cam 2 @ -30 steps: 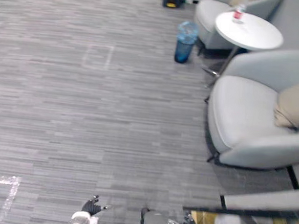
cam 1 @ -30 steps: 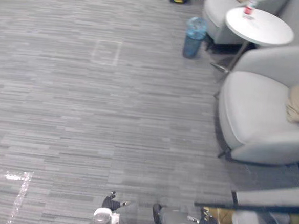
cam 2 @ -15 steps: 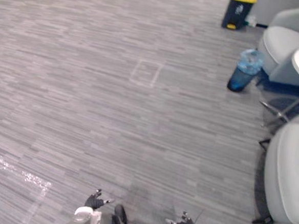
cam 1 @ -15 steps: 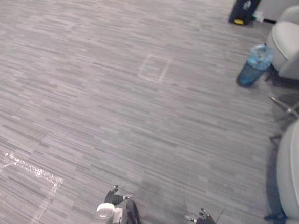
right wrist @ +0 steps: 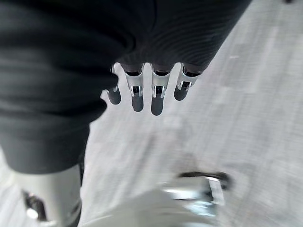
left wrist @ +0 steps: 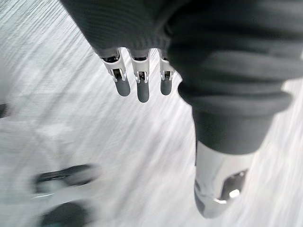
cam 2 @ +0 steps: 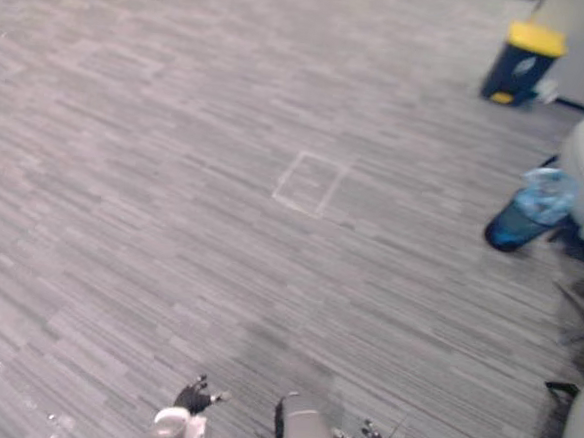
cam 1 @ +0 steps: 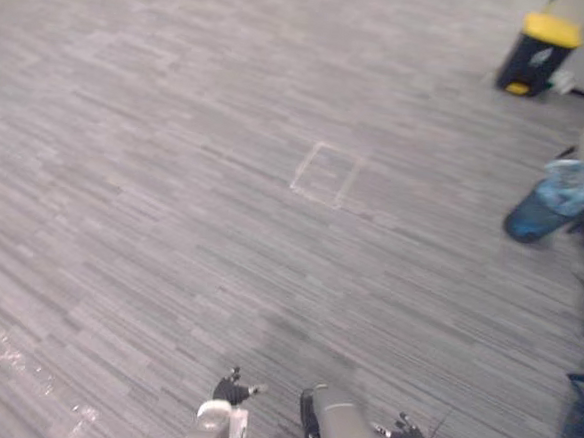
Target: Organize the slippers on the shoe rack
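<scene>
Our 2 hands hang low over the grey carpet floor (cam 1: 175, 171), holding nothing. The left hand (left wrist: 142, 90) has its fingers straight and loosely side by side with the thumb apart, and the right hand (right wrist: 157, 97) is the same. We cannot tell from here where the slippers or the shoe rack are. Ahead we see a taped square (cam 1: 327, 174) mid-floor, a blue waste bin (cam 1: 543, 212) toward the floor's right edge, and a yellow-lidded bin (cam 1: 539, 54) near its far right corner. We judge that slippers will be light, soft and bendy, and likely to sag if taken by the toe. We would pinch each one at the heel rim or across the upper band, thumb inside and fingers under the sole.
</scene>
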### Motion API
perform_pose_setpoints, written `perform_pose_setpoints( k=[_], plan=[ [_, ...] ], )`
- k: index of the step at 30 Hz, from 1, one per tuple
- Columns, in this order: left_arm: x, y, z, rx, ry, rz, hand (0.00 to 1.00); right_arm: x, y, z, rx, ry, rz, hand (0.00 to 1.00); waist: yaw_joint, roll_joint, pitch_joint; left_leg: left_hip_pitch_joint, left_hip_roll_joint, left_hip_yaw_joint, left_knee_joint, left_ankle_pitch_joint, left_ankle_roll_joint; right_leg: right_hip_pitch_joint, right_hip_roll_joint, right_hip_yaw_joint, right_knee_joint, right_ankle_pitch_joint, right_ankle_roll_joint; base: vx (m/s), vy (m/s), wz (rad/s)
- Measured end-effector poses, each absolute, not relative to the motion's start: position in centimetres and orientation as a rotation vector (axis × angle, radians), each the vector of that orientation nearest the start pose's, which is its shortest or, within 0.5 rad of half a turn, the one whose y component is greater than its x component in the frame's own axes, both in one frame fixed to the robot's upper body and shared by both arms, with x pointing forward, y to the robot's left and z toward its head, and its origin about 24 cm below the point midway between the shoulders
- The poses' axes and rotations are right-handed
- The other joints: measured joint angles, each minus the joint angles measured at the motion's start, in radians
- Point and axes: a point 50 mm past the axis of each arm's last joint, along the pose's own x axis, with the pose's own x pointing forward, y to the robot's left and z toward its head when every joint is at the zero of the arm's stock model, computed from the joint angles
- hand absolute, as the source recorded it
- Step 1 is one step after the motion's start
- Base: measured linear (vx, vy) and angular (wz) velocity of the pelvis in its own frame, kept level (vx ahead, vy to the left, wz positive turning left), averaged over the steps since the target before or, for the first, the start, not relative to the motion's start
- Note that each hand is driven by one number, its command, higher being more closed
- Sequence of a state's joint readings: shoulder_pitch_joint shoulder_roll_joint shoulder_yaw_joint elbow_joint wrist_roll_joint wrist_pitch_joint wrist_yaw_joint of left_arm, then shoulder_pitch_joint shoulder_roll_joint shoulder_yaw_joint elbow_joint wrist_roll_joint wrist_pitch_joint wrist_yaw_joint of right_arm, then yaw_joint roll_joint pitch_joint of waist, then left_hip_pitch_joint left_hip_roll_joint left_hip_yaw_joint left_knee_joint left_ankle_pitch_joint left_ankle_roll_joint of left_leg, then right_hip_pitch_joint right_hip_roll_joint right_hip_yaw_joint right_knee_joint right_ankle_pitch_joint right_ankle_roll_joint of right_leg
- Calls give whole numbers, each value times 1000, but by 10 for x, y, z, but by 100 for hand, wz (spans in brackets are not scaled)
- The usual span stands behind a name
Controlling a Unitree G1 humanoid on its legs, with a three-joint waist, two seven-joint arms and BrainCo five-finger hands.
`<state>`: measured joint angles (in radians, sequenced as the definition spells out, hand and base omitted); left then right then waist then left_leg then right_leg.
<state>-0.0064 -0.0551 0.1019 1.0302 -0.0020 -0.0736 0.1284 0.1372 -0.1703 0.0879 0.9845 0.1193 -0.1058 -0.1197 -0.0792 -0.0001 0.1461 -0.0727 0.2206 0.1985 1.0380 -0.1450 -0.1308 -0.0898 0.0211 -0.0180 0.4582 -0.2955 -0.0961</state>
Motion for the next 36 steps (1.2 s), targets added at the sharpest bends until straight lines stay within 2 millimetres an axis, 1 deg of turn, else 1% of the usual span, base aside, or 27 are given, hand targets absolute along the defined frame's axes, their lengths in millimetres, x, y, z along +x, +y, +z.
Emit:
perform_pose_setpoints(
  k=[1,3,4,5,7,10,11,12,13,14,15,16,17,18,20,21,23,24,25,26,28,30,31,32,33,35,36],
  plan=[
    [137,150,-149,-36,942,197,0,99,-209,-151,-139,986,-187,0,20,-13,-6,-70,36,50,51,-3,6,97,-1,20,-65,-5,-9,491,-96,-35],
    [141,150,-147,-38,920,195,0,109,-207,-148,-138,956,-181,0,38,-10,-13,-153,67,117,8,-10,21,172,-6,49,-142,-8,-14,528,-33,-48],
    [145,151,-145,-38,903,199,0,120,-200,-146,-118,930,-170,0,42,-11,-10,-212,62,185,-152,-23,43,242,-23,68,-214,-12,-8,377,18,-41],
    [145,151,-144,-37,901,199,0,120,-197,-146,-111,929,-168,0,43,-13,-9,-213,56,201,-192,-26,48,256,-29,72,-225,-13,-6,583,53,-47],
    [144,146,-145,-22,906,166,0,119,-191,-148,-86,933,-170,0,41,-11,-12,-207,-71,185,-687,46,60,339,-72,100,-256,-42,44,521,90,-34],
    [145,141,-145,-3,906,132,0,115,-193,-150,-94,952,-171,0,41,20,-27,-249,-117,76,-833,94,43,365,-63,157,-246,-69,70,562,250,-64],
    [140,142,-148,8,926,126,0,111,-191,-152,-84,969,-174,0,47,6,-45,-247,-141,47,-797,186,74,366,-74,212,-189,-81,66,696,343,-74],
    [134,149,-151,33,956,127,0,107,-187,-154,-65,987,-184,0,27,-46,-87,-220,-193,68,-791,164,124,302,-123,247,-28,-80,69,700,319,-56],
    [132,150,-152,38,964,126,0,104,-187,-155,-61,993,-186,0,23,-61,-96,-211,-209,74,-792,151,125,279,-133,252,26,-74,71,699,278,-8],
    [132,155,-152,52,964,130,0,98,-183,-157,-41,1011,-192,0,15,-113,-99,-168,-258,99,-786,116,135,208,-159,269,234,-10,127,672,202,6],
    [133,157,-152,73,964,117,0,96,-184,-159,-43,1028,-187,0,1,-123,-89,-121,-270,100,-794,80,143,117,-147,292,439,124,211,648,183,3],
    [133,159,-152,82,966,114,0,98,-185,-158,-50,1025,-183,0,0,-123,-86,-105,-269,100,-799,72,146,88,-140,294,494,124,217,591,137,-33],
    [132,161,-154,95,985,113,0,105,-189,-157,-72,1011,-176,0,0,-113,-77,-23,-250,101,-834,48,138,-3,-120,271,623,81,184,529,121,-71],
    [129,160,-155,96,1003,109,0,110,-198,-154,-98,991,-180,0,2,-68,-48,70,-215,123,-882,25,129,-56,-94,235,646,21,130,502,120,-85],
    [127,161,-157,98,1016,109,0,117,-202,-151,-116,970,-175,0,1,-28,-30,185,-172,154,-949,17,133,-122,-48,188,587,-38,92,458,89,-68],
    [132,164,-154,91,999,127,0,119,-201,-149,-112,951,-177,0,-6,-28,-31,244,-152,180,-979,15,135,-204,-20,145,457,-59,96,539,8,-32],
    [140,161,-152,66,979,139,0,117,-202,-149,-109,948,-183,0,-17,-31,-28,280,-141,176,-989,-29,133,-262,-10,111,337,-52,99,522,-111,1],
    [146,157,-150,60,965,128,0,116,-200,-150,-109,952,-180,0,-20,-46,-29,317,-137,179,-990,-86,58,-323,-3,107,129,31,98,500,-168,11],
    [147,155,-150,57,966,121,0,110,-200,-151,-107,970,-185,0,-27,-51,-28,336,-146,170,-991,-113,36,-324,-13,88,124,134,80,499,-175,10],
    [147,151,-150,51,969,115,0,107,-203,-152,-111,978,-194,0,-31,-38,-27,348,-140,157,-994,-118,41,-319,-10,73,141,108,82,405,-120,15],
    [151,136,-149,29,957,69,0,102,-208,-152,-108,991,-224,0,-40,-18,-21,353,-135,146,-915,-70,64,-297,-22,59,199,18,61,571,-213,23],
    [148,133,-150,41,963,43,0,101,-211,-152,-110,992,-241,0,-57,-6,-16,282,-74,116,-667,-36,19,-208,-18,37,170,-18,31,535,-234,37],
    [149,135,-149,34,957,55,0,100,-211,-152,-114,995,-241,0,-57,1,-18,179,-21,58,-387,46,-52,-116,-1,23,105,-27,21,501,-166,20],
    [149,138,-148,18,945,78,0,100,-211,-152,-117,993,-236,0,-55,-1,-20,119,-1,37,-220,78,-71,-63,10,24,60,-27,11,567,-143,-15],
    [145,143,-148,1,942,111,0,101,-209,-152,-121,991,-226,0,-32,-10,-23,40,20,45,-17,84,-70,17,24,53,-4,-29,-9,443,-71,-46],
    [137,148,-150,-12,954,147,0,105,-207,-151,-134,985,-205,0,-8,-14,-25,-30,38,114,67,73,-53,112,30,113,-84,-23,-26,467,21,-103],
    [135,149,-150,-14,952,157,0,108,-206,-151,-134,978,-199,0,5,-14,-27,-80,51,167,39,46,-10,171,29,164,-132,-21,-29,483,68,-113]
  ],
)
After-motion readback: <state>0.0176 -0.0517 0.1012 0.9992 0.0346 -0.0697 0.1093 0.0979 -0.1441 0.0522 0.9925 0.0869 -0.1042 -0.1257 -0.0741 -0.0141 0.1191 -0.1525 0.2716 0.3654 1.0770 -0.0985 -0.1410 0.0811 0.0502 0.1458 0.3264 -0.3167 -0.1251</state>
